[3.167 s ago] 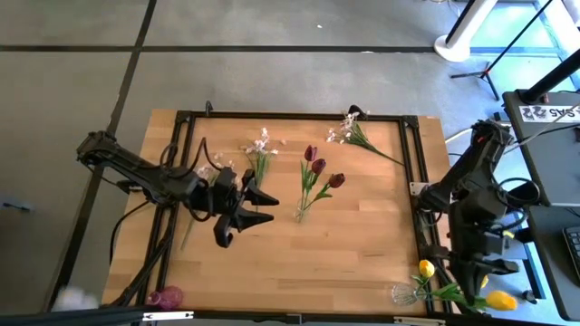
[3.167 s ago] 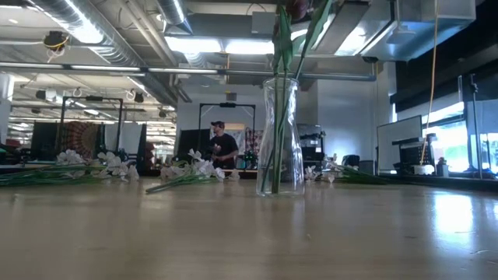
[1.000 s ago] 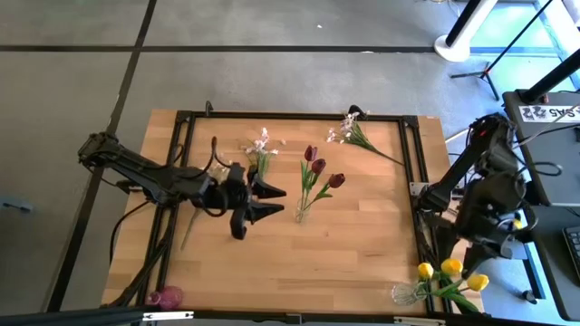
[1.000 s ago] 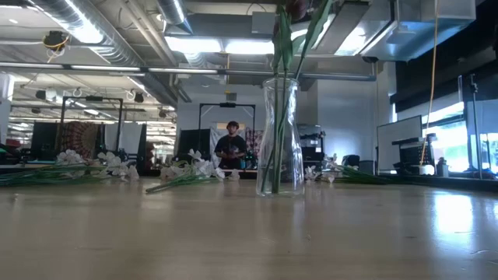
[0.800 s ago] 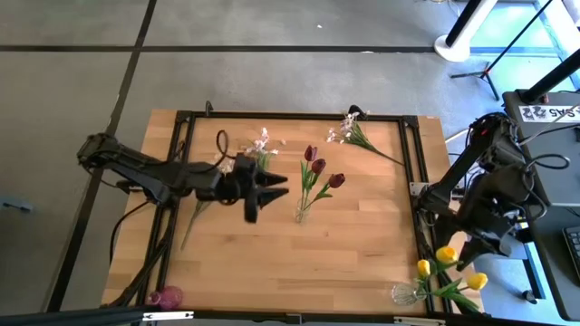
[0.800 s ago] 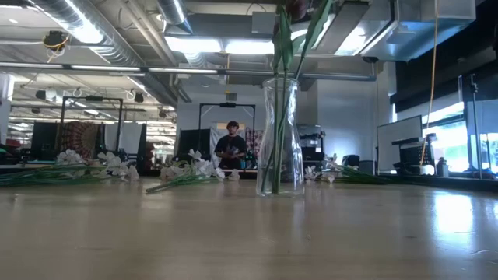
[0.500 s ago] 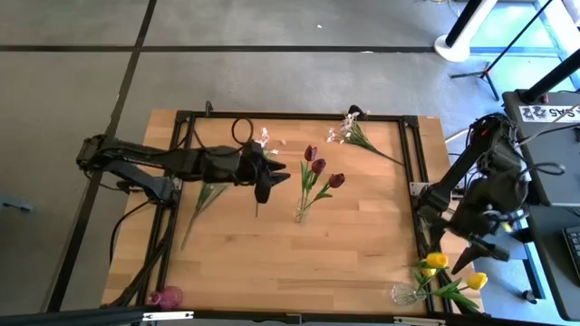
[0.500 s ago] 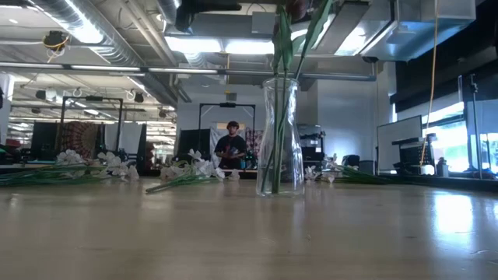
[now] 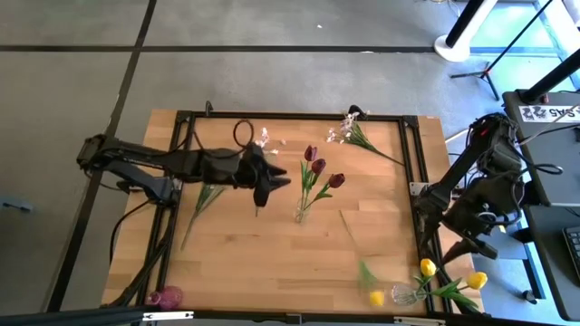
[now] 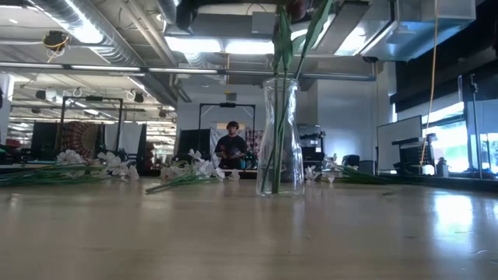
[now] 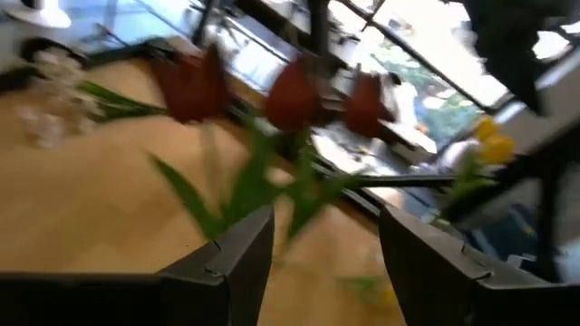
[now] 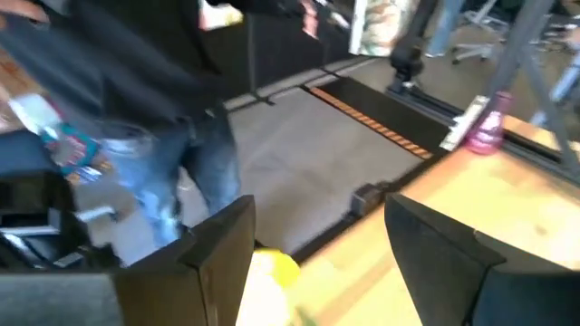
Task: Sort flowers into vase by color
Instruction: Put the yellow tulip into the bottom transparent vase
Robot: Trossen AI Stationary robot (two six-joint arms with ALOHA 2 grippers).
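Yellow tulip [image 9: 375,296] lies loose on the table [image 9: 272,254] near the front-right vase [image 9: 402,293]. Right gripper [image 9: 475,243] spread, empty, off the table's right edge. Left gripper [image 9: 268,186] spread, empty, beside the red tulips [image 9: 318,167] in the centre vase [image 10: 280,138].

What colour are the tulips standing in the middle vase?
Dark red tulips; the high view shows them best.

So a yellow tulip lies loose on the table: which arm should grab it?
Right: the right gripper hangs nearer the yellow tulip; the left gripper is beyond the red tulips.
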